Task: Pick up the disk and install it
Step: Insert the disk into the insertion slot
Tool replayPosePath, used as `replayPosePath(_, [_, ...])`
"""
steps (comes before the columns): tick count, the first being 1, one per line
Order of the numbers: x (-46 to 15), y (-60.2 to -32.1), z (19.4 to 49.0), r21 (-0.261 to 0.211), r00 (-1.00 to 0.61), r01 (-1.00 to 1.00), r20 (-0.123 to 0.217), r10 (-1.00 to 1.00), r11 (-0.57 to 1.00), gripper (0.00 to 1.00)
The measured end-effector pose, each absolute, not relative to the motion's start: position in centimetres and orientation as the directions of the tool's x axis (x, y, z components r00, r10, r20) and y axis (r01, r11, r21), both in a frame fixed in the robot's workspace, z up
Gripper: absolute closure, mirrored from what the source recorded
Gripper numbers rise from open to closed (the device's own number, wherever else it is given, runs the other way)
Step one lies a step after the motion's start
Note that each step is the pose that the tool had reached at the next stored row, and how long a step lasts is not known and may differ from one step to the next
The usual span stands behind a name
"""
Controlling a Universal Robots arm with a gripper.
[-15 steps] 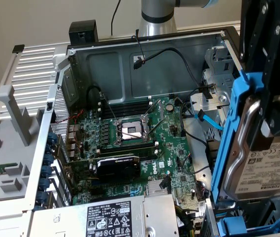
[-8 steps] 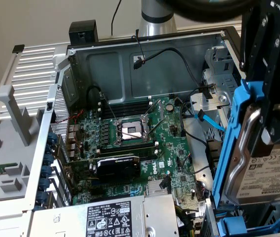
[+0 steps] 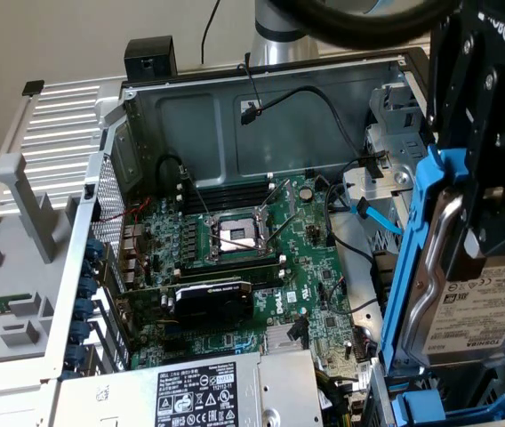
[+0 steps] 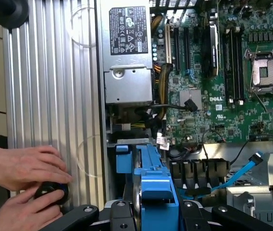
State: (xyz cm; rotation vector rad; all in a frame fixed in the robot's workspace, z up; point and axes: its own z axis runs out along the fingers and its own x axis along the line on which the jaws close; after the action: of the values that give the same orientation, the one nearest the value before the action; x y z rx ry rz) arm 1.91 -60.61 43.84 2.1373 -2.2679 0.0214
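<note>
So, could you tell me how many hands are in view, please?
2. One hand rests on the ribbed panel, fingers over a black knob; the other hand holds that knob from the opposite side. None seems hidden.

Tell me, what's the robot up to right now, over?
Gripper shut on disk, held on edge above open computer case. Not installed yet. Person's hands on ribbed panel, apart from disk.
</note>
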Motion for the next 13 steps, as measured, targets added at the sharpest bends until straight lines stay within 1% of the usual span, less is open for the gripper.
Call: replayPosePath(13, [2.09,-60.59,43.58,0.007,-0.034,-0.999,0.028,-0.999,0.034,0.63])
